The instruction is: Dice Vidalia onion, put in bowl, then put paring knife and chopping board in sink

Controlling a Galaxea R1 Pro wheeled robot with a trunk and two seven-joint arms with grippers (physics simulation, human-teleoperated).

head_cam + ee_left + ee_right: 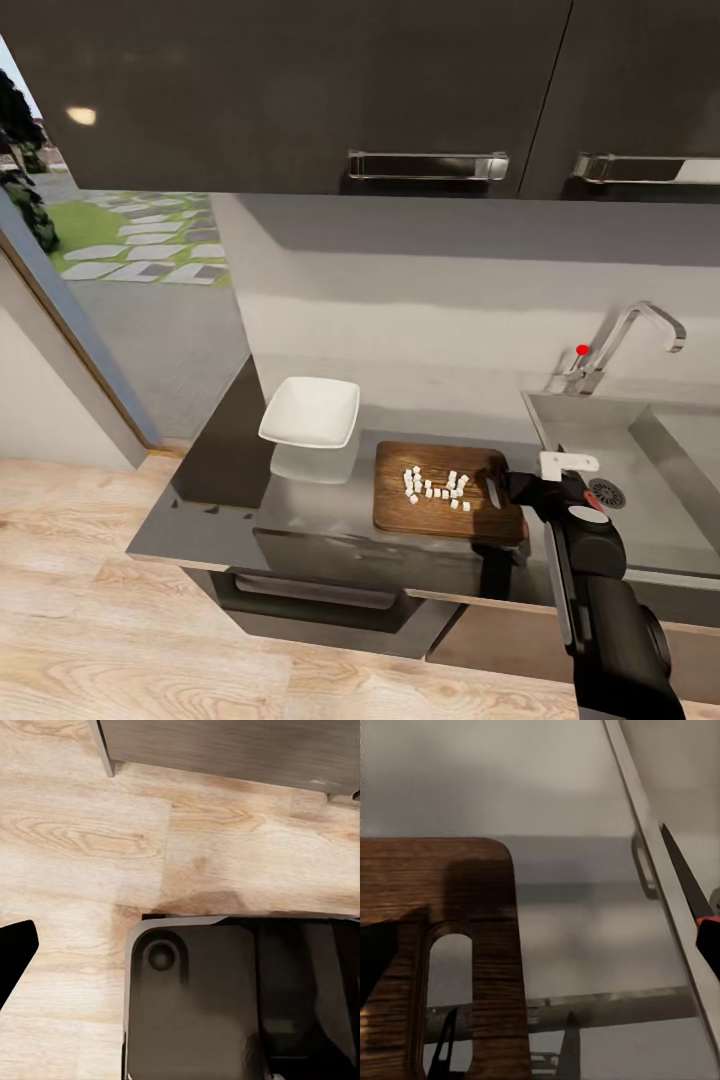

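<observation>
Bowl [310,411]: white, empty, on the countertop [215,505], just left of the board.

Chopping board [440,490]: dark wood, flat on the countertop beside the sink; handle slot [448,999] at its sink end.

Onion pieces [436,486]: small whitish bits scattered on the board's middle.

Right gripper [498,492]: at the board's slotted end; grip state cannot be told.

Knife [690,889]: dark blade, red handle, lying by the sink's rim.

Sink [640,470]: grey basin, drain and tap [622,345] at right.

Left gripper [15,952]: over the wooden floor [82,840]; finger spacing cannot be told.
</observation>
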